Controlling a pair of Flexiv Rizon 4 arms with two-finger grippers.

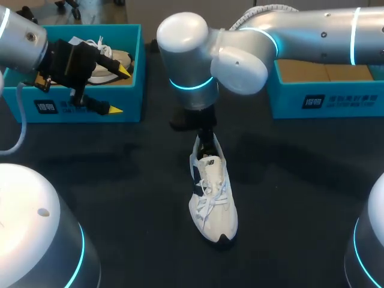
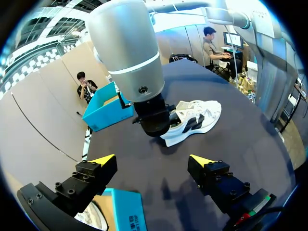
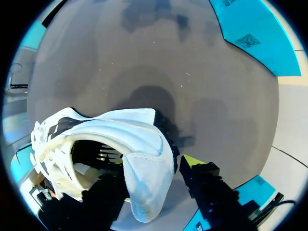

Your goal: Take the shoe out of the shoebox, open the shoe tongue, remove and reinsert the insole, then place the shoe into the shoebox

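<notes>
The shoe is soft white cloth, the shoebox smooth blue cardboard, the tabletop dark and matt, the arm glossy silver.

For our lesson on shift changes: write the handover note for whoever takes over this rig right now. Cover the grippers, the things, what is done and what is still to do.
Grippers: the left gripper is open and empty, over the left shoebox, which holds a second shoe. The right gripper is shut on the heel of the shoe.
Things: the shoe stands on the table; the right shoebox is open.
Done: shoe out of its box.
To do: open tongue, remove and reinsert insole, rebox shoe.
</notes>
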